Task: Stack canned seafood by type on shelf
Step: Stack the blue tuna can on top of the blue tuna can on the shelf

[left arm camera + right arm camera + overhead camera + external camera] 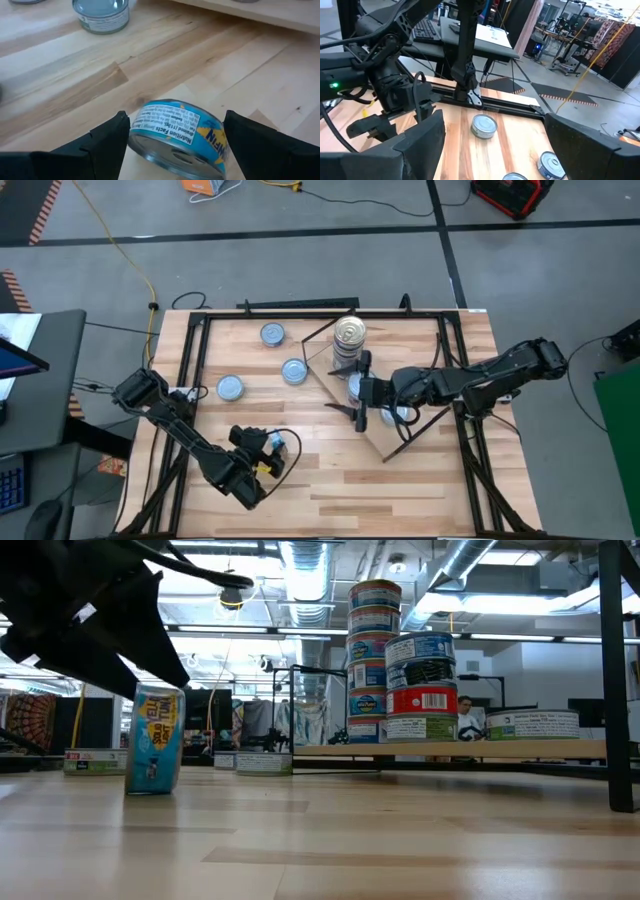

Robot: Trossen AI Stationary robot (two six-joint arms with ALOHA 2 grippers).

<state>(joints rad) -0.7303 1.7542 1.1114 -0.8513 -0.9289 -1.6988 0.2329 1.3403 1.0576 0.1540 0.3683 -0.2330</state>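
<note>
A blue-and-yellow tin (pixel 175 135) stands tipped up on its rim (pixel 153 740) near the table's front left, between the fingers of my left gripper (pixel 262 455). On the slanted light-wood shelf (pixel 388 442) a tall stack of tins (pixel 349 333) rises beside a shorter stack (pixel 420 685) and low tins (pixel 530 723). Three silver-lidded tins (pixel 272 334), (pixel 294 370), (pixel 230 388) rest flat on the tabletop. My right gripper (pixel 361 393) hangs open above the shelf, with nothing between its fingers (pixel 420 145). My left gripper pinches the blue tin across its width, one finger on each side of the curved labelled wall (pixel 134 127). The fingers slant down from the table's near left. The tin is tilted up with its lower rim (pixel 150 788) on the table and a silver face turned toward the wrist.
Dark metal frame rails (pixel 190 380) run along the table's sides and back. Bare plank tabletop (pixel 330 490) lies in front of the shelf. A desk with a screen (pixel 30 360) stands left of the table; cables lie on the floor behind.
</note>
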